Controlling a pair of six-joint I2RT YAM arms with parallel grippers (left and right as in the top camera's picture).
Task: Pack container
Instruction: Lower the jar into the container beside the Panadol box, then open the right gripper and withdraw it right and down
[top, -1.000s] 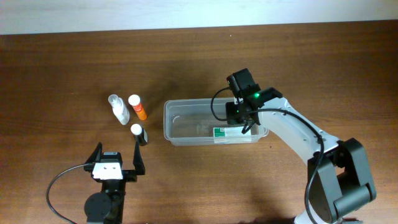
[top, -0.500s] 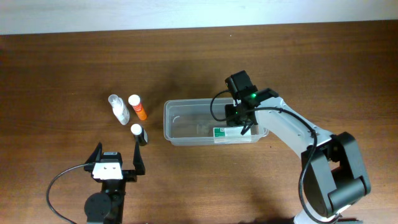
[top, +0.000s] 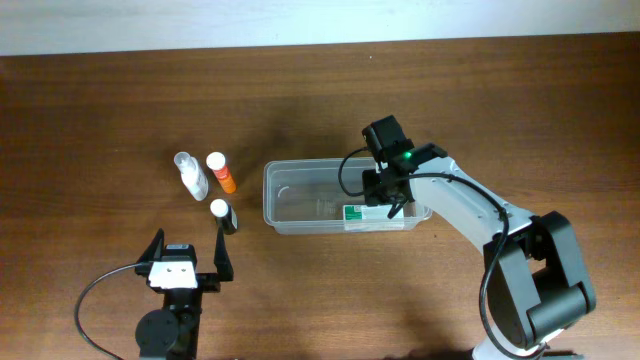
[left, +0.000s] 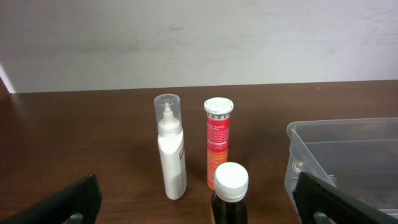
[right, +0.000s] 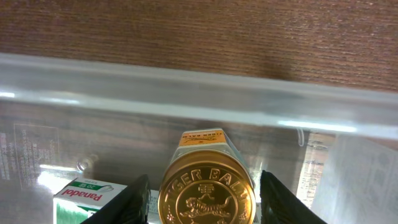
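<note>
Right gripper (right: 205, 182) open around gold-lidded jar (right: 207, 198), inside container (right: 186, 93)

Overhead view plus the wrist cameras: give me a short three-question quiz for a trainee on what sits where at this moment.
1. True or false: the orange tube lies inside the container.
2. How many bottles and tubes stand upright on the table outside the container? A) two B) three C) five
3. Fill in: the jar between the fingers of the right gripper has a ____ lid.
Key: 1 false, it stands on the table outside; 2 B; 3 gold.
</note>
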